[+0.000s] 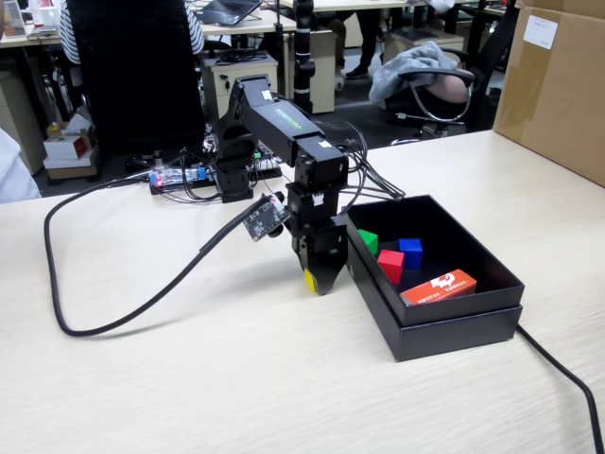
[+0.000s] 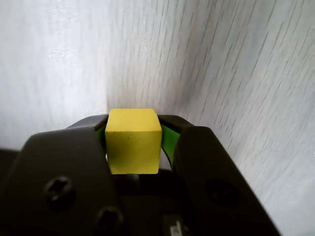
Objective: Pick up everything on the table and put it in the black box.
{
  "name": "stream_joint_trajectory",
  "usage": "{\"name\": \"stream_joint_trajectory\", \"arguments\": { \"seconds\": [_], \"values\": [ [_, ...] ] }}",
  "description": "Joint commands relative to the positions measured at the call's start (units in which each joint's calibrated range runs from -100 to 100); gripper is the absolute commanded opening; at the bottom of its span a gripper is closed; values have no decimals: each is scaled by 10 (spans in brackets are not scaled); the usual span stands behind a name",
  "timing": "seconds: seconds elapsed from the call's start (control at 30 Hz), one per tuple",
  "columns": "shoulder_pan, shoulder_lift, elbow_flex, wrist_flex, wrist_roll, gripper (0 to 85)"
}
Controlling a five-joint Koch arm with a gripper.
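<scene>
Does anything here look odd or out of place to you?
Only one thing: a flat orange-red packet lies in the black box beside the green, red and blue cubes. Nothing is spilled or damaged. The gripper holds the yellow cube squarely.

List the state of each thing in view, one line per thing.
Gripper: shut on the yellow cube, beside the box.
Yellow cube: held between the jaws.
Green cube: lying in the box.
Blue cube: lying in the box.
Red cube: lying in the box.
Black box: open, seated in its lid.
Orange packet: lying in the box.
</scene>
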Motion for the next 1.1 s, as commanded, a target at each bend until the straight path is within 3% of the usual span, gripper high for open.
{"name": "stream_joint_trajectory", "arguments": {
  "seconds": [0.0,0.33,0.57,0.87,0.93,1.07],
  "values": [
    [3,-134,14,-13,-3,9],
    [60,-275,63,-13,1,9],
    [105,-66,190,-13,14,9],
    [120,63,199,-28,30,11],
    [120,70,197,-38,33,80],
    [121,84,191,-64,35,347]
  ]
}}
